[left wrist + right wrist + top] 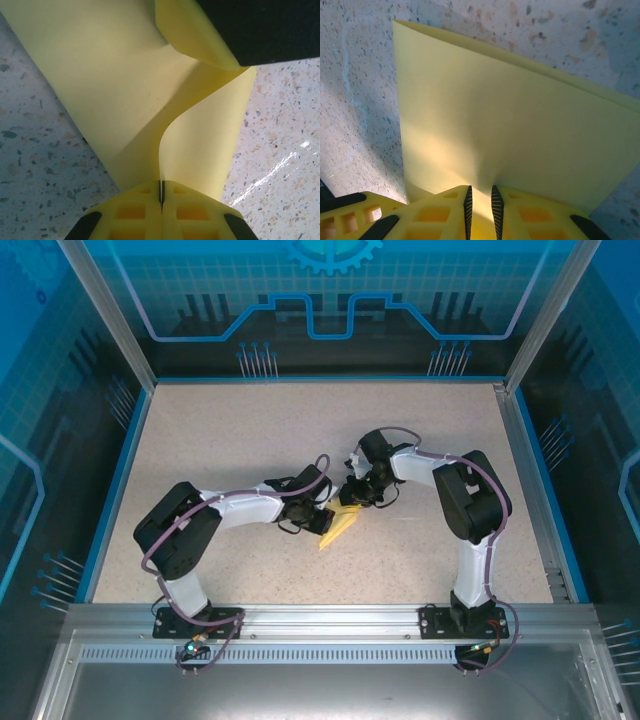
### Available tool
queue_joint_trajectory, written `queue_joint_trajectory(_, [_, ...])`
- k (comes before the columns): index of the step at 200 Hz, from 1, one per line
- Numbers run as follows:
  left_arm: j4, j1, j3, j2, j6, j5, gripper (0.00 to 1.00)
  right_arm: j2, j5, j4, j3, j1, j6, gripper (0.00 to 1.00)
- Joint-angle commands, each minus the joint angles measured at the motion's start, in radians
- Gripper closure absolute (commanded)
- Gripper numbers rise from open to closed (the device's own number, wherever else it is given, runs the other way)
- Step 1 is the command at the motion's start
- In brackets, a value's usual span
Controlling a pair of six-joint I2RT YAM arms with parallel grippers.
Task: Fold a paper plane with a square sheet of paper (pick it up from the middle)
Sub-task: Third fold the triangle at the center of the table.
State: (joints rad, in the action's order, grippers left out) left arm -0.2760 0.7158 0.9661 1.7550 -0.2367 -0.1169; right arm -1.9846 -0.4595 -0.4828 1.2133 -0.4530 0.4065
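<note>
Sheet [125, 100] edge in L gripper [161, 191] pinch, R gripper [480, 197] astride it

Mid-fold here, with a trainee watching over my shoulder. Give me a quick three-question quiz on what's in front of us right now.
1. True or false: the left gripper is shut on an edge of the yellow paper.
2. Where is the paper on the table? A) in the far left corner; B) around the middle, between the two grippers; C) hanging over the near edge.
3. Fill in: counting the right gripper, the number of grippers at the paper is ____.
Key: 1 true; 2 B; 3 two.
</note>
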Motion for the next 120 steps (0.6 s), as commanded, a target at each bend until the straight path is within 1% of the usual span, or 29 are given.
queue_joint_trajectory(1, [-0.012, -0.01, 0.022, 0.018, -0.01, 0.009, 0.97, -0.033, 0.053, -0.053, 0.005, -0.003, -0.002, 0.78])
queue_joint_trajectory(51, [-0.017, -0.01, 0.024, 0.031, -0.011, 0.008, 0.96, -0.03, 0.055, -0.056, 0.006, -0.003, -0.001, 0.77])
queue_joint_trajectory(76, [-0.013, -0.01, 0.011, 0.031, -0.02, 0.006, 0.97, -0.003, 0.053, -0.053, 0.009, 0.0, 0.007, 0.76])
queue_joint_trajectory(95, [-0.012, -0.01, 0.003, 0.026, -0.02, 0.013, 0.96, 0.056, 0.032, -0.01, -0.012, 0.014, 0.033, 0.73])
queue_joint_trajectory(120, [-0.012, -0.01, 0.001, 0.028, -0.017, 0.011, 0.96, 0.183, 0.015, 0.075, -0.09, 0.062, 0.096, 0.71])
